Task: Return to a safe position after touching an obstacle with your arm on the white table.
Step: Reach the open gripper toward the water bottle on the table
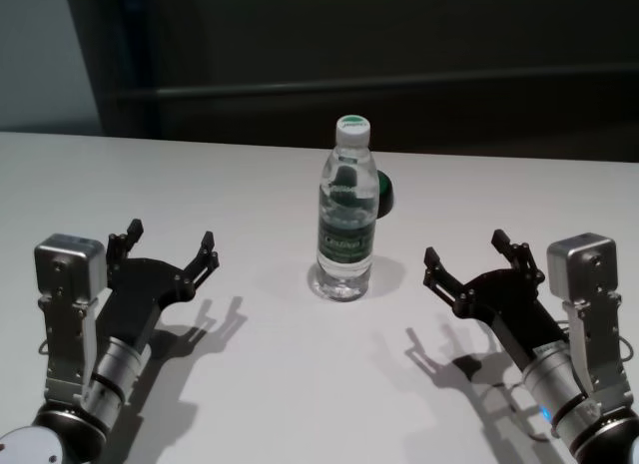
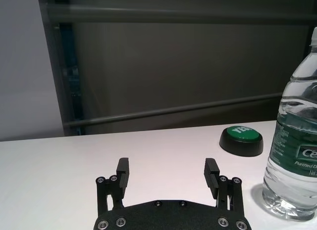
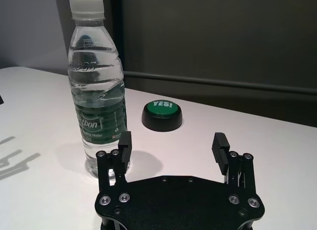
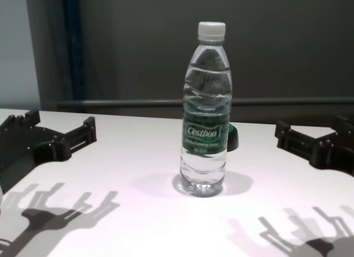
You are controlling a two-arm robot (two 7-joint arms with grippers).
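A dark panelled wall with horizontal rails runs behind the wide white counter (image 1: 250,384). Near the middle of the counter stands the water bottle (image 1: 346,215), upright, clear plastic with a white screw cap; its dark green label reads "Cestbon" in white script in the chest view. More small print sits lower on the label, too small to read, and faint digits are printed near the bottle's shoulder in the right wrist view. Just behind the bottle, on its right side, sits a low black puck (image 3: 162,114) with a green top marked "YES!".

The left pincer (image 1: 170,246) hovers low over the counter to the left of the bottle, well apart from it, fingers spread wide with nothing between them. The right pincer (image 1: 470,252) hangs to the right of the bottle, also clear of it, its fingers likewise spread and holding nothing. Both pincers point forward, and their shadows fall on the counter beneath them.
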